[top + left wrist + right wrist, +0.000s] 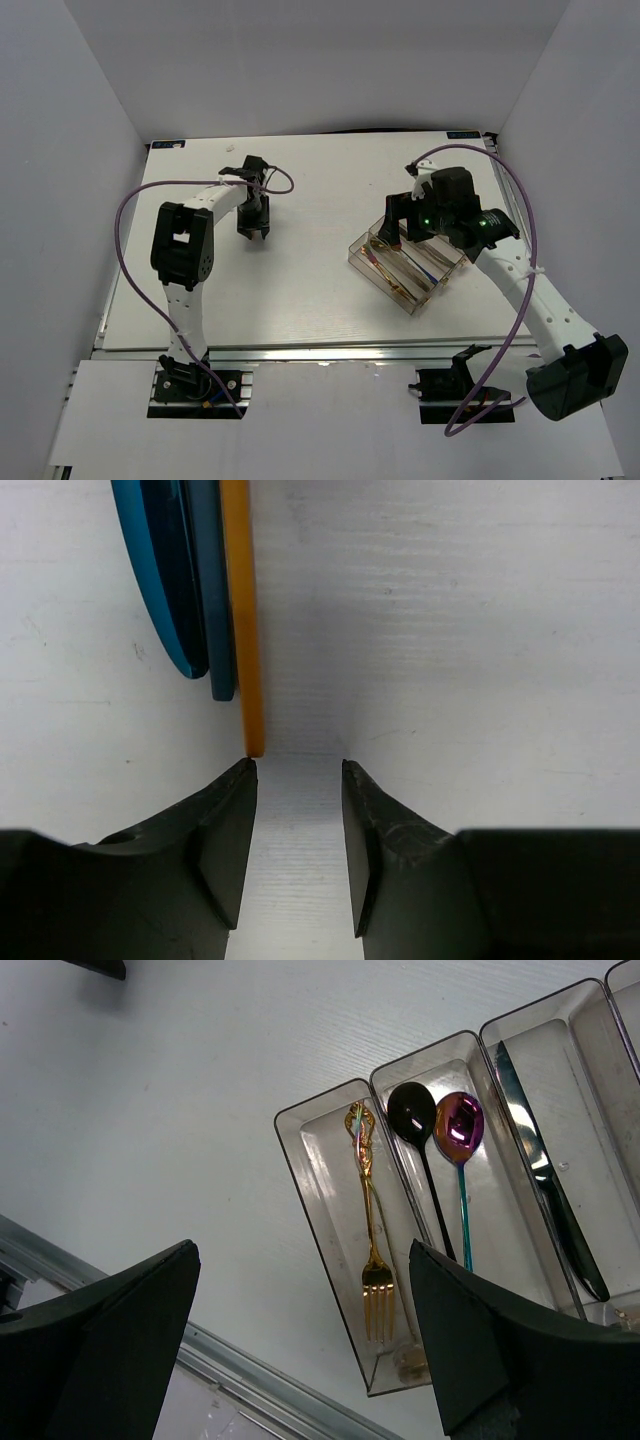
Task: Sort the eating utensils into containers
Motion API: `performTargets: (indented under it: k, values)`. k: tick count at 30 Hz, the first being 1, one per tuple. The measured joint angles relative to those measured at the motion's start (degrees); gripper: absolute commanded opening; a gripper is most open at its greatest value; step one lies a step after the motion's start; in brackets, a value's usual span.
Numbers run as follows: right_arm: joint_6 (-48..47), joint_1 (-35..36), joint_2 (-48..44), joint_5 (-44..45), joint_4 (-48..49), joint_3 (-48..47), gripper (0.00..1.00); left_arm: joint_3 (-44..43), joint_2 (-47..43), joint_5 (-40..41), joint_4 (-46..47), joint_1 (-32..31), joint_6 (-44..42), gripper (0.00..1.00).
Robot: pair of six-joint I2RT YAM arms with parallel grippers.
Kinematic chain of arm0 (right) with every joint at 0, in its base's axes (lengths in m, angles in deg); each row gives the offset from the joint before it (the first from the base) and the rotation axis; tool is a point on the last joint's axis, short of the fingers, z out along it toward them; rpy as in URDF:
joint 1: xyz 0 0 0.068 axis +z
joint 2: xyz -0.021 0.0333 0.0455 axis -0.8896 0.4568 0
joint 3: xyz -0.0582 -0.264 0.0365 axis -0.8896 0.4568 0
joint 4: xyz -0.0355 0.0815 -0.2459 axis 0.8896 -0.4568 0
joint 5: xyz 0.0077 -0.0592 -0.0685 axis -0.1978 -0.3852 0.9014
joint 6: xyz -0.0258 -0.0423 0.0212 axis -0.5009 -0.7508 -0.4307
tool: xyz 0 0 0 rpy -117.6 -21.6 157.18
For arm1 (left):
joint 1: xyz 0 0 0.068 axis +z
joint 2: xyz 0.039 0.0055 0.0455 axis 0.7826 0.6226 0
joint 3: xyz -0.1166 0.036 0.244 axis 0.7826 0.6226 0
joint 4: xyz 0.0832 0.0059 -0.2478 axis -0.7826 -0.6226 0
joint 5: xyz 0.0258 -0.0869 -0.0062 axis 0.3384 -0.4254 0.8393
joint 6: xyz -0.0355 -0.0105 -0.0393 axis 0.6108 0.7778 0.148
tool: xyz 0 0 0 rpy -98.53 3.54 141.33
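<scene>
In the left wrist view my left gripper [298, 765] hangs low over the white table, its jaws partly apart with only bare table between them. A thin gold-orange chopstick [240, 610] ends right at the tip of the left finger [232, 810]. Beside it lie a blue piece [165, 580] and a darker blue piece [215, 600]. My right gripper [302, 1247] is open wide above the clear smoky tray [325, 1160]. The tray holds a gold fork [372, 1260], a black spoon [412, 1110], an iridescent spoon [460, 1125] and a dark knife [545, 1180], with the two spoons sharing a compartment.
The tray [357, 262] sits at an angle right of centre, with my right gripper [405, 225] over its far end. My left gripper [252, 232] is at the back left. A metal rail [120, 1300] runs along the table's near edge. White walls enclose the table.
</scene>
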Motion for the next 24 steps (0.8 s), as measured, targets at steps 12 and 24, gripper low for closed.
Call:
performTargets:
  k: [12,24]
  values:
    - [0.0,-0.02,0.02,-0.63,-0.98,-0.68,0.89,-3.3,3.1,-0.81,1.11,-0.02,-0.57,0.47]
    - [-0.07,-0.02,0.04,-1.27,-1.29,-0.68,0.89,-5.22,3.91,-1.27,0.02,-0.98,1.55,0.48]
